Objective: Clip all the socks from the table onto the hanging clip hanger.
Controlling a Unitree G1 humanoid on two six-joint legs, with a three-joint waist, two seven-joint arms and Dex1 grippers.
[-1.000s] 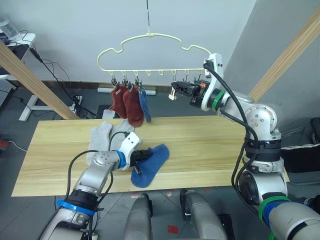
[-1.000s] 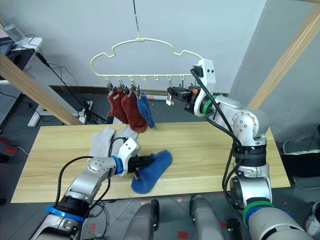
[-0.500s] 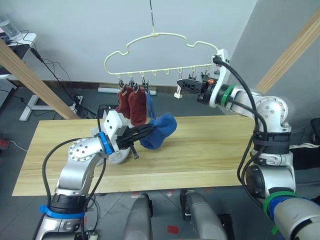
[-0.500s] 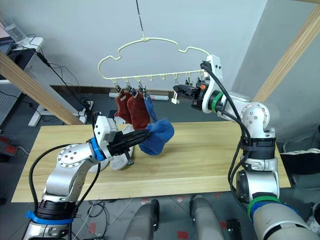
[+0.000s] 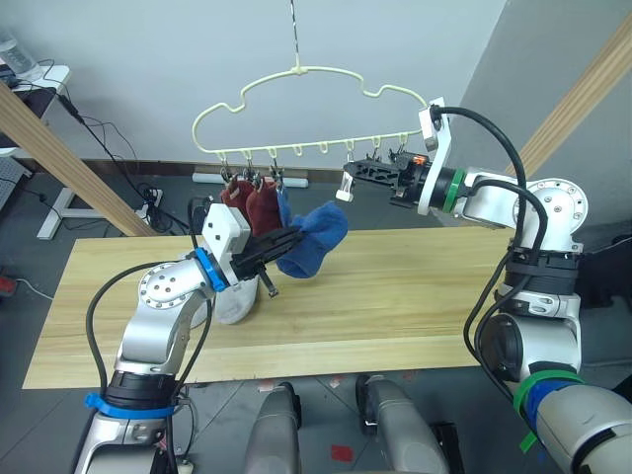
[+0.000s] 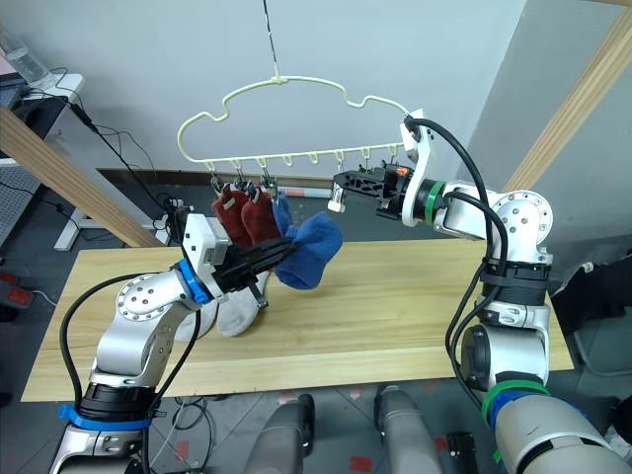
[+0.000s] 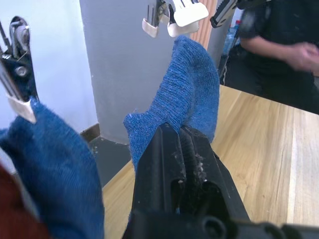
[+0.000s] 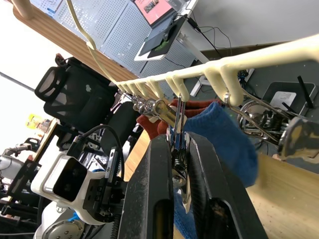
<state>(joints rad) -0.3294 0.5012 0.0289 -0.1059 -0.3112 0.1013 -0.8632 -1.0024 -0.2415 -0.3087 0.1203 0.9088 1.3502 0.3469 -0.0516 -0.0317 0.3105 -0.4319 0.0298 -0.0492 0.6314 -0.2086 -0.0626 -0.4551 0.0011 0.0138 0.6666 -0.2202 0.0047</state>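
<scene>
- The left tool (image 5: 289, 240) has lifted a blue sock (image 5: 311, 237) off the desk (image 5: 395, 296) — it's pinched shut on it, raised toward the clip hanger (image 5: 306, 109).
- The right tool (image 5: 354, 174) grips a free clip (image 5: 346, 185) — clipping looks next.
- Grey socks (image 5: 235, 296) wait near the desk's left end.

Six socks in all. Two rust red socks (image 5: 249, 204) and one blue sock (image 5: 282, 205) hang on the one clip hanger (image 5: 306, 107). A second blue sock (image 5: 314, 237) is held up in the left pincer (image 5: 279, 240). Two light grey socks (image 5: 233, 299) lie on the one table (image 5: 395, 296). The hanger carries six clips.
</scene>
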